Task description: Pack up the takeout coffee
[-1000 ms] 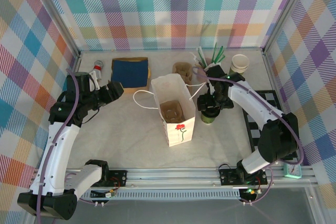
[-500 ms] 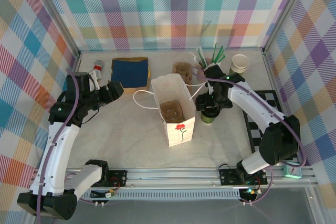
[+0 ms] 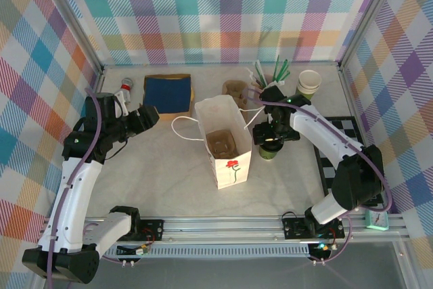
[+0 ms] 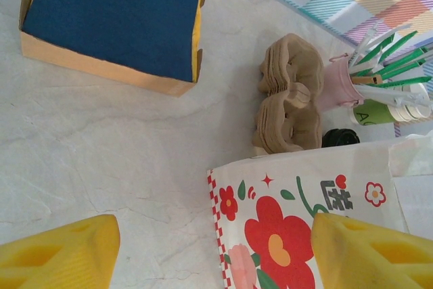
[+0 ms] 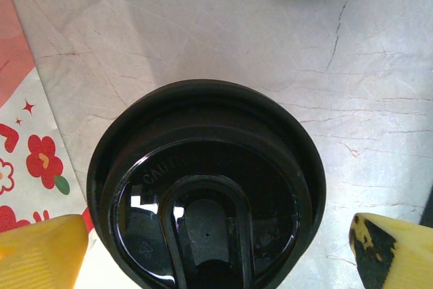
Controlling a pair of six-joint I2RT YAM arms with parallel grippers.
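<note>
Takeout coffee (image 3: 268,154) upright on table (image 3: 169,167), just right of paper bag (image 3: 231,167). Left gripper (image 3: 147,116) left of bag, fingers spread, holding nothing. Right gripper (image 3: 270,139) above coffee, fingers wide apart either side of black lid (image 5: 206,194).

The marble-pattern table (image 3: 155,167) carries a box of blue napkins (image 3: 167,92), a stack of pulp cup carriers (image 3: 235,89) and a cup stack (image 3: 309,82) at the rear. A flower-printed paper bag (image 3: 233,167) stands upright mid-table, with the takeout coffee (image 5: 203,187) just beside it.
</note>
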